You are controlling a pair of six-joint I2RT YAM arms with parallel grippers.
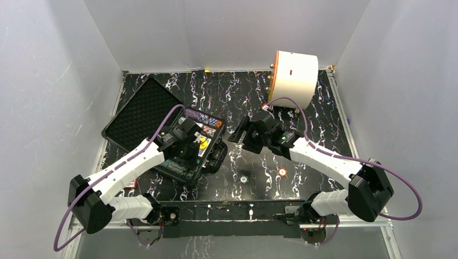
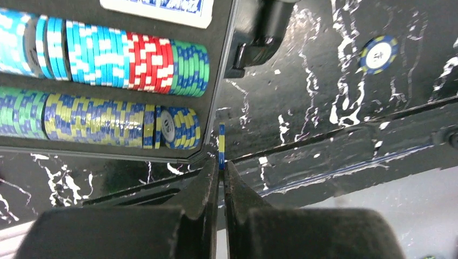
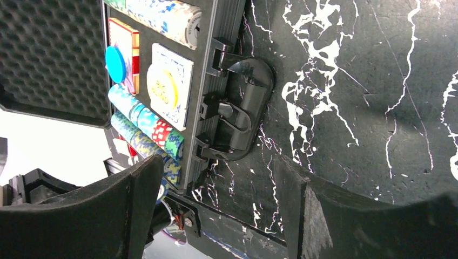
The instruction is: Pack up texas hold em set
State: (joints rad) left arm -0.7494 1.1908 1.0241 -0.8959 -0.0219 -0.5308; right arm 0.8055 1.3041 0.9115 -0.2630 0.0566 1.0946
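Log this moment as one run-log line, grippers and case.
left gripper: shut on blue-yellow chip | right gripper: open, empty | case: lid open | loose chips: two on table

Open case (image 1: pixel 141 108) sits left on the bench (image 1: pixel 324 116), chips (image 2: pixel 108 54) inside; two loose chips (image 1: pixel 244 178) lie right, cylinder (image 1: pixel 294 78) behind.

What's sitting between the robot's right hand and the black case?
Nothing: only bare marbled tabletop separates the open right hand from the handle of the black case, as the right wrist view shows.
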